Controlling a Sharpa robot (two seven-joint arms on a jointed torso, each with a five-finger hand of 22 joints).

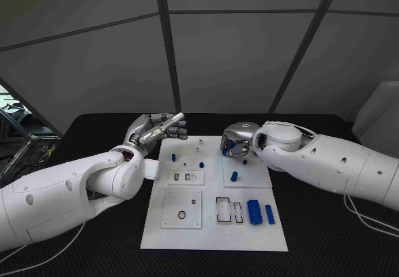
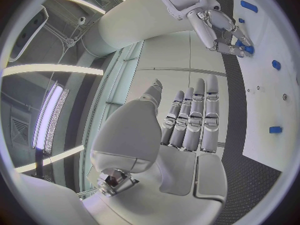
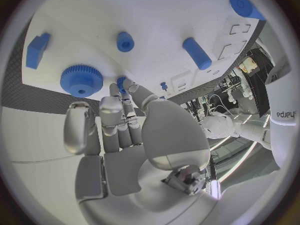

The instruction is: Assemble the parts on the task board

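Observation:
The white task board [image 1: 212, 234] lies mid-table. My right hand [image 1: 237, 144] reaches down to its far part. In the right wrist view the thumb and a finger of the right hand [image 3: 125, 135] meet on a small blue part [image 3: 120, 80], beside a blue gear [image 3: 81, 80] standing on the board. My left hand [image 1: 158, 130] hovers raised at the board's far left corner. The fingers of the left hand [image 2: 187, 120] are straight and hold nothing. A large blue cylinder [image 1: 254, 212] and a thin blue bar [image 1: 269, 214] lie at the board's near right.
Small blue pegs [image 1: 174, 156] [image 1: 201, 164] and a short blue cylinder [image 1: 234, 176] stand or lie on the board's far half. Empty slots [image 1: 223, 209] and a ring hole [image 1: 182, 214] sit nearer me. Black table [image 1: 332, 231] surrounds the board.

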